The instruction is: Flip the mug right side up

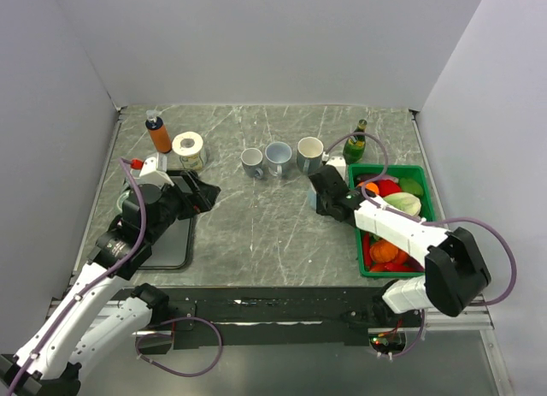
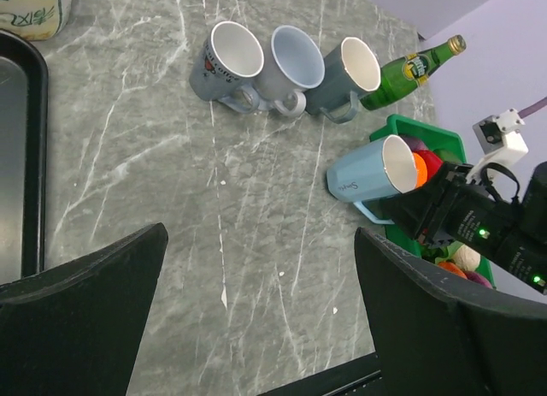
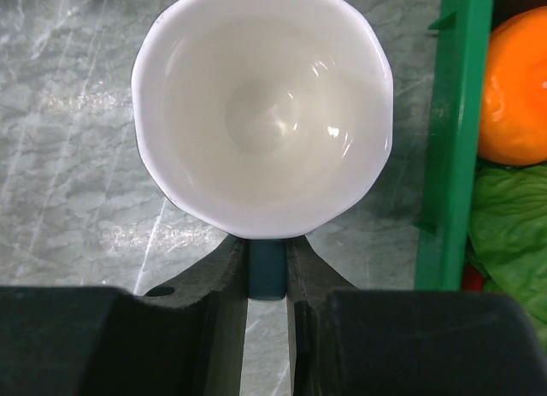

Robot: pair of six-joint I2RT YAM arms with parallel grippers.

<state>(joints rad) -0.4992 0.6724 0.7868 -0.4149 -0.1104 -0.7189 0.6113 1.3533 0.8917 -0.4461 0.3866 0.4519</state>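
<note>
Marble table [image 2: 171,156], mug [image 3: 265,105] in right claw [image 3: 267,272]

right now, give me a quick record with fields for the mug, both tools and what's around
mug: light blue, upright, mouth facing up
right tool: shut on the mug's handle
left tool: open, holding nothing
other mugs: three, upright, in a row
task: not done

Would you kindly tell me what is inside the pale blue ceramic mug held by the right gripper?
Nothing: the pale blue ceramic mug shows a bare, glossy white interior right down to its bottom. No part of the inside is covered.
</note>
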